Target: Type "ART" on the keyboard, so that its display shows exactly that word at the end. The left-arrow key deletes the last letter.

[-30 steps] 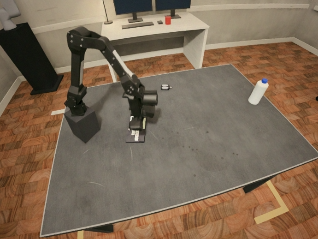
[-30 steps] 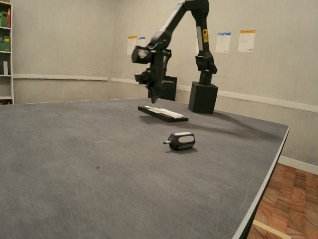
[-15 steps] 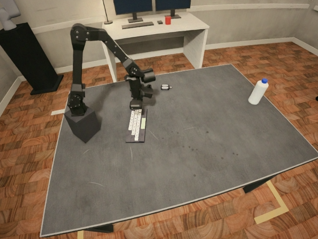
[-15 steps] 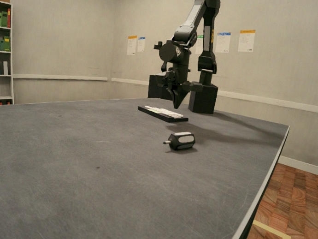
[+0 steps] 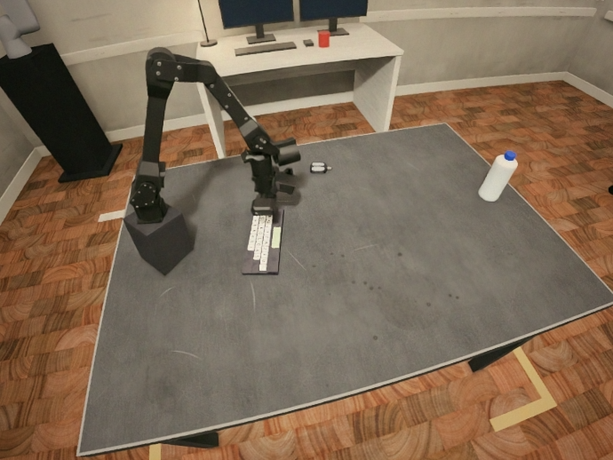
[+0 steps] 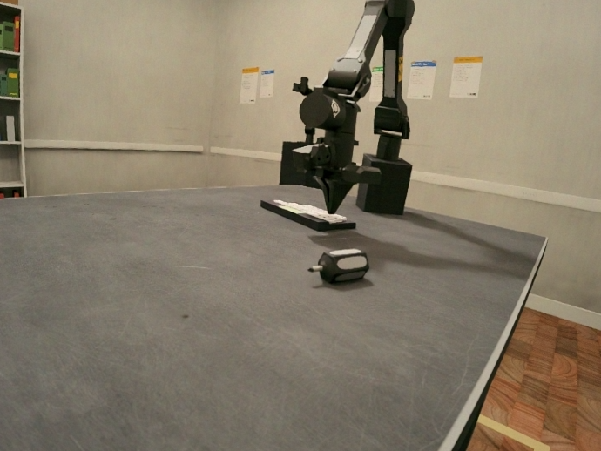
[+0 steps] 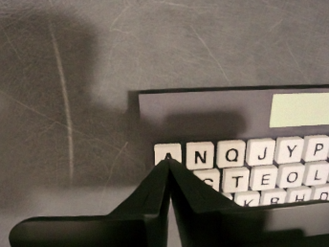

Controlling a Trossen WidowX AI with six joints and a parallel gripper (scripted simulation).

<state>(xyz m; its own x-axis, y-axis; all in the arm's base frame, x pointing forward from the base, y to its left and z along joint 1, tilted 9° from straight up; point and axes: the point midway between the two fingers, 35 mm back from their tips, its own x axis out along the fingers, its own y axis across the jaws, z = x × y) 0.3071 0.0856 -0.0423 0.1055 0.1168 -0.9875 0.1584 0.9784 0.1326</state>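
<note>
step: first letter, display [image 7: 298,109] blank | fingers together, empty, tip over A key [image 7: 166,153] | next: press straight down

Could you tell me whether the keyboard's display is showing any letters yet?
Blank. In the wrist view the pale green display shows no letters, while the shut gripper sits at the A key.
</note>
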